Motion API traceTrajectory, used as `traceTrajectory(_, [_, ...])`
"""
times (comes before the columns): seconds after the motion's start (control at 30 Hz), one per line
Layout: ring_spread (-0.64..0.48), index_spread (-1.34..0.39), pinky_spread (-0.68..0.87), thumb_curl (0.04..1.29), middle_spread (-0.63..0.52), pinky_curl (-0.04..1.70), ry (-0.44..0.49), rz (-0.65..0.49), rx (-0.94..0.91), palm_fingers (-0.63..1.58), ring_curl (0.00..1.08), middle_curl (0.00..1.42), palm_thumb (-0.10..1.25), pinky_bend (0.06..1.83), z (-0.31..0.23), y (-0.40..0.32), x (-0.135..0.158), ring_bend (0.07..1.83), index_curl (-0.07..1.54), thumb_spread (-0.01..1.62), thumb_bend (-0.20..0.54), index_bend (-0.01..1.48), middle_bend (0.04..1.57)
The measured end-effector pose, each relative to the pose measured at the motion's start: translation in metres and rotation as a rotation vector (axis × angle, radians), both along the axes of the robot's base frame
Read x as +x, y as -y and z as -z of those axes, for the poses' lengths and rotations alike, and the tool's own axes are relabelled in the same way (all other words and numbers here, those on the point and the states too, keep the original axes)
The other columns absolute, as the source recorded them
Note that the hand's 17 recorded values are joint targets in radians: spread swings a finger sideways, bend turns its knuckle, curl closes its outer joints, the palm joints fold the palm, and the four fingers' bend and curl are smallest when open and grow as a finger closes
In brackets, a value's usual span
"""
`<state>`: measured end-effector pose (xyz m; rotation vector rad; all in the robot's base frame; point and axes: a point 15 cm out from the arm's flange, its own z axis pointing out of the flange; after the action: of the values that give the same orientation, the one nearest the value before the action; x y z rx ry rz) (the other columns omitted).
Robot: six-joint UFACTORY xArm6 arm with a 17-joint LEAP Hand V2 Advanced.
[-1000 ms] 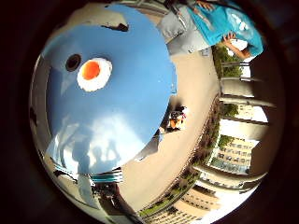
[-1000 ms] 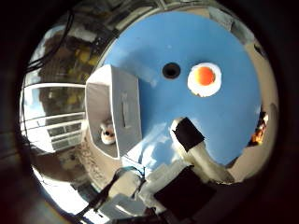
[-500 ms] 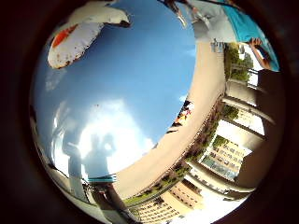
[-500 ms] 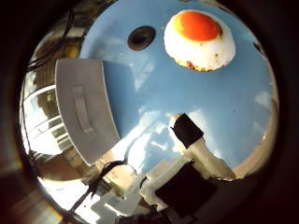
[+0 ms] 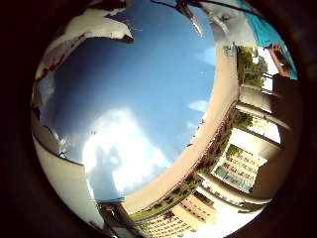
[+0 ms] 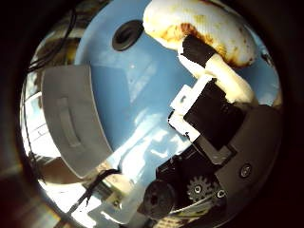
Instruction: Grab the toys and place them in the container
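Closer now: fried-egg toy [image 6: 199, 33] looks larger at the top of my thumb side palm view | hand [image 6: 213, 109] curling a finger onto it, grasp unconfirmed | I'd wrap its rim fully before lifting toward grey container [image 6: 71, 126].

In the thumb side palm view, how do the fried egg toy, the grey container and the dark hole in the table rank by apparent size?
1. Grey container and fried egg toy: look alike; the egg lies close to the palm and is partly hidden by the hand, so no ranking.
2. Dark hole: clearly smallest.
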<state>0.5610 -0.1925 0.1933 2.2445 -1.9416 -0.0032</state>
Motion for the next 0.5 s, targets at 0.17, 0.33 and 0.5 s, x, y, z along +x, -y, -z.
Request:
traceTrajectory(0.17, [0.00, -0.49, 0.32, 0.50, -0.21, 0.45, 0.133, 0.007, -0.008, 1.16, 0.66, 0.78, 0.97, 1.28, -0.081, -0.005, 0.003, 1.28, 0.22, 1.06, 0.019, 0.34, 0.98])
traceTrajectory(0.33, [-0.06, -0.63, 0.23, 0.57, -0.23, 0.57, 0.160, -0.040, 0.001, 1.05, 0.72, 0.89, 1.00, 1.45, -0.156, -0.046, -0.023, 1.35, 0.27, 1.06, -0.005, 0.53, 1.09])
traceTrajectory(0.5, [-0.08, -0.73, 0.18, 0.62, -0.24, 0.64, 0.238, -0.173, -0.001, 0.99, 0.76, 0.96, 1.00, 1.51, -0.252, -0.127, -0.065, 1.40, 0.33, 1.06, -0.014, 0.65, 1.14])
